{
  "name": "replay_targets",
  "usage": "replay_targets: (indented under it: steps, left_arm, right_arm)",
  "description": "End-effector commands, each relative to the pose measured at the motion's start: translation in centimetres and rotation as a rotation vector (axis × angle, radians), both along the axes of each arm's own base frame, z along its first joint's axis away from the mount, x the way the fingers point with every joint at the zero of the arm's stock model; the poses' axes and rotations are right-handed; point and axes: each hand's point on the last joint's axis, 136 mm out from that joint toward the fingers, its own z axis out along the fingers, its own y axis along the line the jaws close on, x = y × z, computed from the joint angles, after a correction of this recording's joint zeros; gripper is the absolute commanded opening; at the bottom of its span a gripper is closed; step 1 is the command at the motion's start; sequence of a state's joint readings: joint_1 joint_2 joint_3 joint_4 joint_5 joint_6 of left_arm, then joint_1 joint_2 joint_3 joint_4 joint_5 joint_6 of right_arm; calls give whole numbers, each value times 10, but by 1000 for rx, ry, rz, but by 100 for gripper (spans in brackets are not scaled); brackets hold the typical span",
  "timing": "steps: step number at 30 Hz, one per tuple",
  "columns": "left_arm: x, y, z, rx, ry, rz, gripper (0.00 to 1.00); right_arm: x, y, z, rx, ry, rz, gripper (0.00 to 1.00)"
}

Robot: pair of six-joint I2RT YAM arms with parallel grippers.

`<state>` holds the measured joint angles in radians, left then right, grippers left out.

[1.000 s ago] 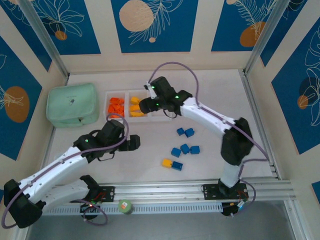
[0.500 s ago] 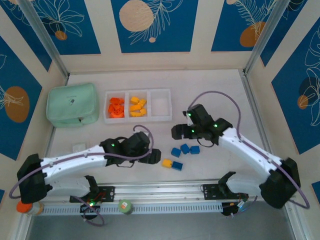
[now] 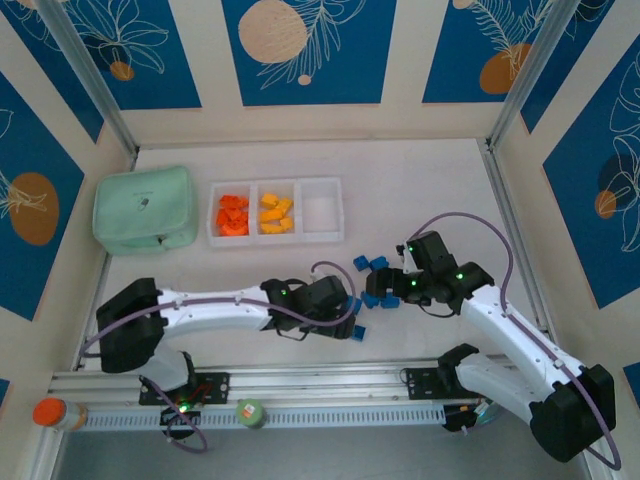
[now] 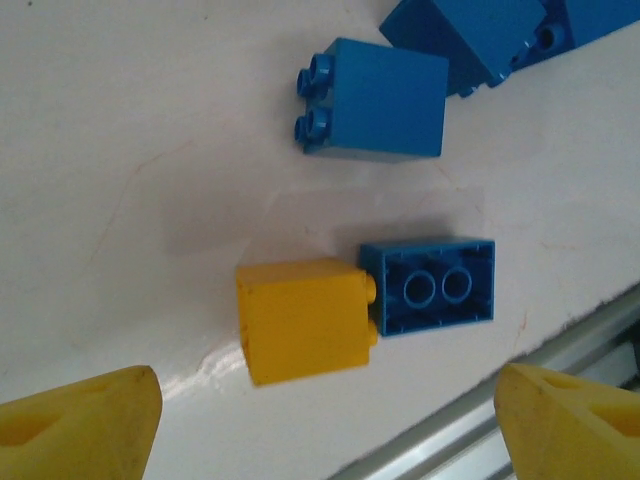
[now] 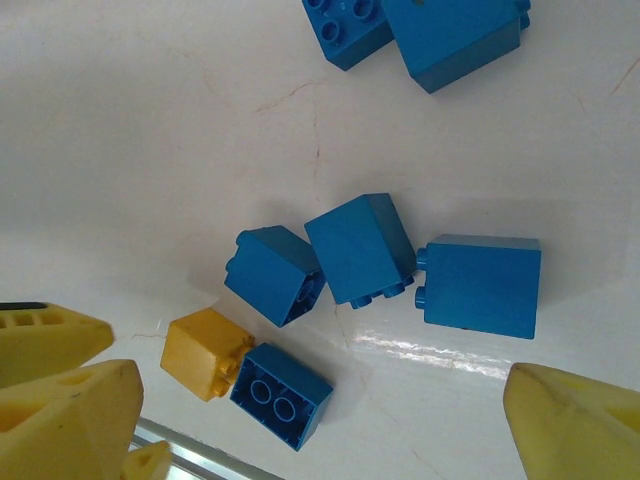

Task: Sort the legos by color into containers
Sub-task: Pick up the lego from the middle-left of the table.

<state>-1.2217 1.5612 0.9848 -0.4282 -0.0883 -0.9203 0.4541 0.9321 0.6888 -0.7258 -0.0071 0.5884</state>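
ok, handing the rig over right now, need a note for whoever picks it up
Left gripper: open, empty, above the yellow brick, which touches a blue one.
Right gripper: open, empty, above the blue bricks.
Tray: orange-red bricks in the left compartment, yellow-orange bricks in the middle, right compartment empty.
Done: orange-red, most yellow.
Left: one yellow and six blue on the table.

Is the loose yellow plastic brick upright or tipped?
Tipped: the yellow plastic brick points its studs sideways at a blue plastic brick.
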Motion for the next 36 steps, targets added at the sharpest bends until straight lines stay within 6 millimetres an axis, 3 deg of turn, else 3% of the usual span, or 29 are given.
replay_targets:
  steps: [1,7,19,26,36]
  left_arm:
    - [5,-10,-2,12,-12,16,83]
    - [3,-4,-26,88,19,25,77]
    - [8,11,-45,155,7,54,62]
    - [9,9,-50,163,14,50,59]
    - [9,-5,-53,140,30,29,62]
  right_arm:
    - [-6,4,0,43,23,14,94]
    - [-4,2,-2,52,26,5,94]
    - [-2,3,1,64,21,7,95]
    - [1,5,3,71,15,13,95]
    - [3,6,3,69,16,15,95]
